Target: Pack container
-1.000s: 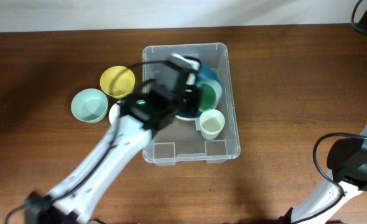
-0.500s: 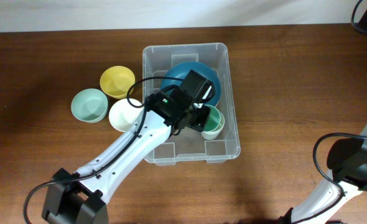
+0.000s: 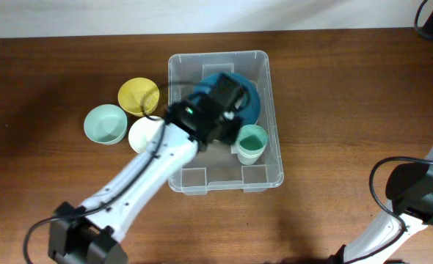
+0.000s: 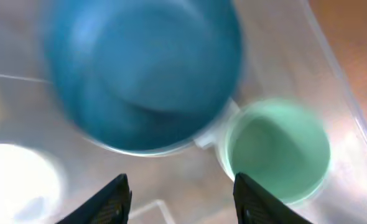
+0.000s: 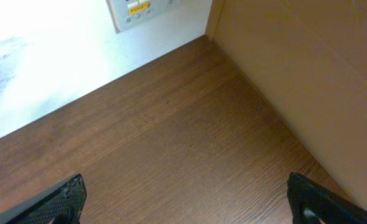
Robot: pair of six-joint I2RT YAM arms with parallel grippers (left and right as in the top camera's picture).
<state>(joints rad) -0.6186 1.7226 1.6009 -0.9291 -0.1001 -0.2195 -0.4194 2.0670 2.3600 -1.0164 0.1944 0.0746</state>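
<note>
The clear plastic container [image 3: 275, 158] stands mid-table. Inside it a blue bowl [image 3: 244, 101] lies at the far end, and a mint-green cup [image 3: 251, 141] sits in a pale cup near the right wall. My left gripper [image 4: 183, 202] hovers above the container, open, with nothing between its fingers. In the left wrist view the blue bowl [image 4: 140, 74] is ahead of it and the green cup [image 4: 277, 149] is just beyond the right finger [image 4: 258, 199]. My right gripper [image 5: 183, 208] stands wide open above bare wood, far from the container.
Three bowls stand outside the container's left wall: yellow [image 3: 138, 95], mint [image 3: 105, 123] and white [image 3: 143, 136]. The left arm [image 3: 158, 161] crosses the container's left rim. The right arm is at the table's right edge, beside a beige wall [image 5: 308, 74].
The left gripper has opened and let go of the green cup, which now sits in the pale cup. The wrist has pulled back toward the blue bowl. The right arm is unmoved.
</note>
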